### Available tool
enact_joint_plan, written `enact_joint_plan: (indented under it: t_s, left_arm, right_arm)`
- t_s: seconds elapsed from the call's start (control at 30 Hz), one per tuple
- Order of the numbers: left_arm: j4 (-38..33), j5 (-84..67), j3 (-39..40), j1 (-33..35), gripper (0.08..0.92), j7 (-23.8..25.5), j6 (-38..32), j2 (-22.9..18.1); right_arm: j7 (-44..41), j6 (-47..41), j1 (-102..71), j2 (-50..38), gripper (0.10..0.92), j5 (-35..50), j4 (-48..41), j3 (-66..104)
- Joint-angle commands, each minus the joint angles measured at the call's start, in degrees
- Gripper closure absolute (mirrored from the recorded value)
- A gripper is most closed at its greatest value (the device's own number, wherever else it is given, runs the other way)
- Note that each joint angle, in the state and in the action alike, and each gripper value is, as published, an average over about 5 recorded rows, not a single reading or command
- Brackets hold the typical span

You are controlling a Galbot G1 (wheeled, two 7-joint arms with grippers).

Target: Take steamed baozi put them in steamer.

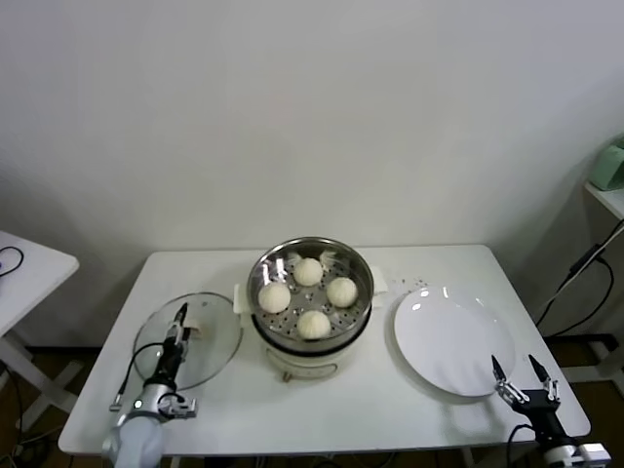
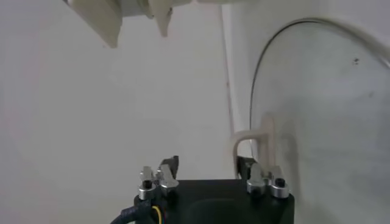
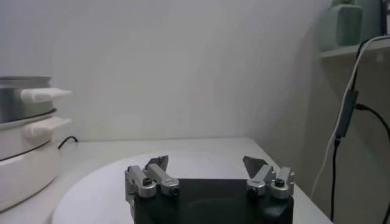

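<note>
Four cream-white baozi (image 1: 308,271) (image 1: 275,296) (image 1: 341,291) (image 1: 313,324) lie in the shiny steel steamer (image 1: 261,265) on its cream cooker base (image 1: 304,363) at the table's middle. The steamer also shows in the right wrist view (image 3: 21,100). My left gripper (image 1: 181,314) (image 2: 207,163) is open and empty over the glass lid (image 1: 210,351) (image 2: 329,109). One of its fingers is next to the lid's cream handle (image 2: 256,134). My right gripper (image 1: 519,369) (image 3: 207,161) is open and empty at the near edge of the bare white plate (image 1: 453,341) (image 3: 109,182).
The white table (image 1: 390,409) holds the lid at the left, the steamer in the middle and the plate at the right. A second white table (image 1: 29,263) stands off to the left. A shelf with a green object (image 1: 609,166) and a hanging cable (image 1: 585,263) are at the right.
</note>
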Motion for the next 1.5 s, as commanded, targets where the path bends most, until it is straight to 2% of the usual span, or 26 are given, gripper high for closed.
enact_joint_plan:
  t_s: [0.03, 0.43, 0.57, 0.73, 0.97, 1.13, 1.5]
  left_arm:
    - [1.4, 0.9, 0.1, -1.1, 0.424, 0.1, 0.1, -0.1]
    - [1.7, 0.6, -0.2, -1.2, 0.77, -0.3, 0.7, -0.2]
    - [0.1, -0.9, -0.1, -0.8, 0.848, -0.1, 1.2, 0.0]
    - [-6.6, -5.6, 0.9, 0.9, 0.856, 3.4, 3.7, 1.5]
    - [-18.2, -16.4, 3.0, 3.6, 0.856, 11.1, 10.0, 6.2]
    - [-24.8, -22.0, 3.9, 4.6, 0.856, 13.8, 15.5, 9.3]
    - [-31.6, -27.8, 9.0, 1.7, 0.856, 17.3, 25.9, 14.2]
  right_arm:
    - [0.1, 0.0, 0.1, 0.0, 0.203, 0.1, 0.0, -0.1]
    - [0.3, 0.4, 0.5, 0.4, 0.203, 0.3, 0.0, -0.1]
    - [0.3, 0.5, 0.5, 0.6, 0.203, 0.4, 0.1, 0.0]
    - [0.2, 0.6, 0.3, 0.5, 0.203, 0.4, 0.4, 0.0]
    - [0.0, 0.4, 0.3, 0.0, 0.203, 0.2, 0.9, 0.0]
    - [-0.1, 0.3, 0.3, -0.2, 0.203, 0.1, 0.9, -0.2]
    - [-0.3, -0.1, 0.5, -0.8, 0.203, -0.1, 1.0, -0.3]
